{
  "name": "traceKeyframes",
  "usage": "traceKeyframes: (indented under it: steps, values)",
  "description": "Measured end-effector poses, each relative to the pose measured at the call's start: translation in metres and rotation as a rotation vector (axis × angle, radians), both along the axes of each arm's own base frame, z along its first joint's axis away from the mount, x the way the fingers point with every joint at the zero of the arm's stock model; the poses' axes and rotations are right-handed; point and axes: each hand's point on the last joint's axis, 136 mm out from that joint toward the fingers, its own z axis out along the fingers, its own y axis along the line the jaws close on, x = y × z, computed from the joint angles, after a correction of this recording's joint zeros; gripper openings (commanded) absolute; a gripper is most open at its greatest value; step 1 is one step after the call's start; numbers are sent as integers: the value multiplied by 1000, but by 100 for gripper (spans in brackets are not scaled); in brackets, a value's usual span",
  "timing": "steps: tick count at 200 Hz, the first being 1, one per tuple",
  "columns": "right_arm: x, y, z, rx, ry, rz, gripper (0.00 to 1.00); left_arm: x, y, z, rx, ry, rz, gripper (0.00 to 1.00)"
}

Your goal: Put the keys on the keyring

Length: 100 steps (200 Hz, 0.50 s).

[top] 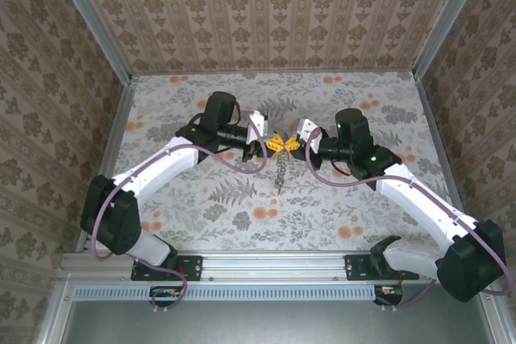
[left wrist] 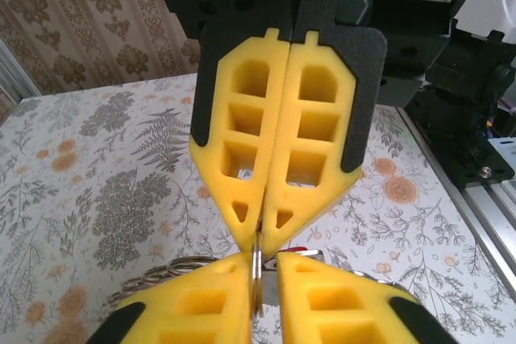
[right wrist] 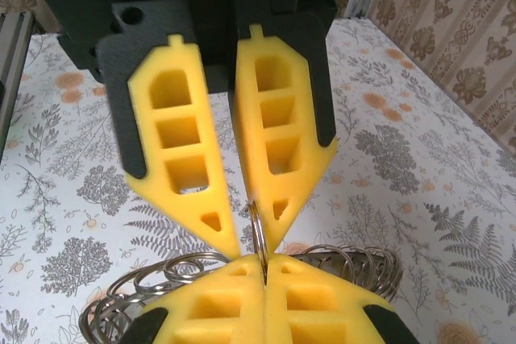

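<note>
Right end effector (right wrist: pixel 264 262), with narrow yellow lattices, pinches the silvery coiled keyring (right wrist: pixel 359 267).

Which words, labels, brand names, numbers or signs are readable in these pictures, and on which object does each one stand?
None can be read. The yellow fingers bear only moulded hollows, the arms are plain white and black, the keyring is bare metal, and the table cover and walls show only plant patterns. A green light on one arm has no lettering.
</note>
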Motion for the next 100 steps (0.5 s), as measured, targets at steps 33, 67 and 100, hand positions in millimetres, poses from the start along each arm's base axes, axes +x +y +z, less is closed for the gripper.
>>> traceKeyframes:
  steps: [33,67,100]
  values:
    - [-2,-2,-7,-20,28,-8,0,-1,-1,1,37,-41,19,18]
    - [-3,-4,-11,-30,43,-13,0,-1,-3,-1,88,-77,34,21]
    - [-5,-3,-14,-44,55,-12,0,-1,-6,0,123,-114,44,20]
